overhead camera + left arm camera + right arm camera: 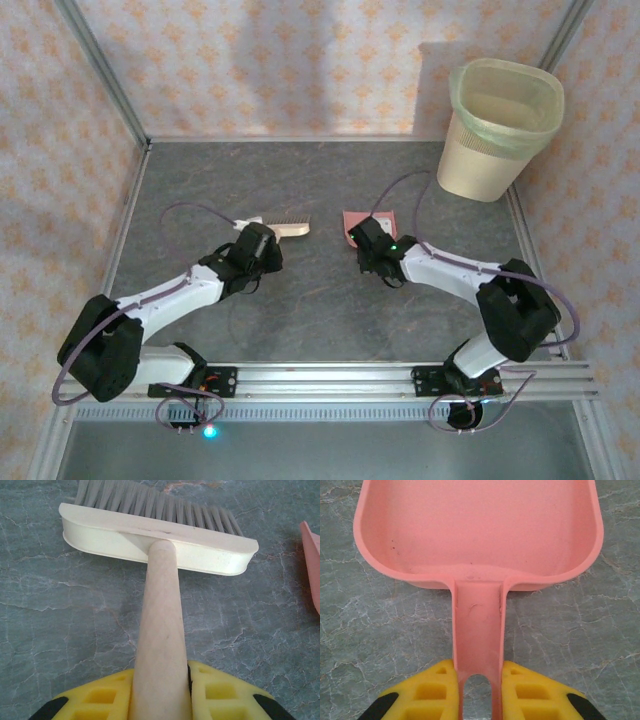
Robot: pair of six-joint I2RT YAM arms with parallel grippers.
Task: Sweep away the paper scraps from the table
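Your left tool is clenched on the brush handle, low on the shaft. That leaves the whole brush free ahead at 12 o'clock, bristles pointing away and resting on the bench, ready to drag. At 3 o'clock from the brush head you can see 1 edge of the dustpan, near but apart. The 2 tools face the same way, so a stroke can't run straight into the pan.

Your right tool is grasping the pan by its flat handle, 1 finger on each side. The pan lies flat on the stone with its mouth at 12 o'clock (a flat lip lets wads slide in rather than under). Its floor is bare pink.

The bin stands at the bench's 2 o'clock corner, well apart, probably placed for tipping. I cannot tell where the paper scraps are, and what shows of the bin's inside looks empty. I judge the sweep is nearly finished.
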